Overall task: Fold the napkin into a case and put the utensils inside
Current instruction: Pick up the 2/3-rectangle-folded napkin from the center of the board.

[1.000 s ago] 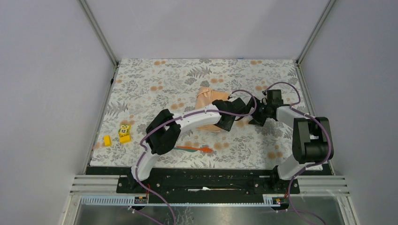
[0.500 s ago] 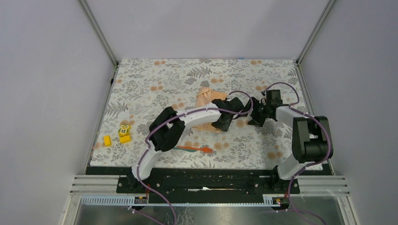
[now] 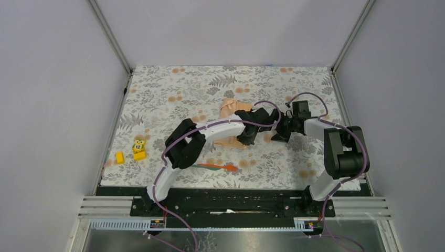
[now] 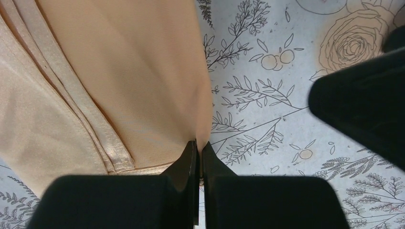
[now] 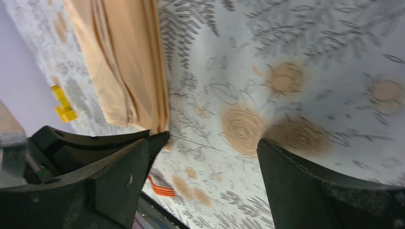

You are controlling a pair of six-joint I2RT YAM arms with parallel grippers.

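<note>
The left arm arches from lower left to frame centre, its left gripper clamped together on the edge of the folded napkin, the right arm bends in from the right with the right gripper spread apart beside it, the utensils lie lower centre, and the marking on the yellow block is unreadable.

grey floral tablecloth covers the whole table top. folded peach napkin lies on it, ctr-right of frame, layered edges showing. orange-red utensil + teal utensil lie side by side, lower ctr. small yellow block and a bigger yellow block sit near the left edge.
</note>
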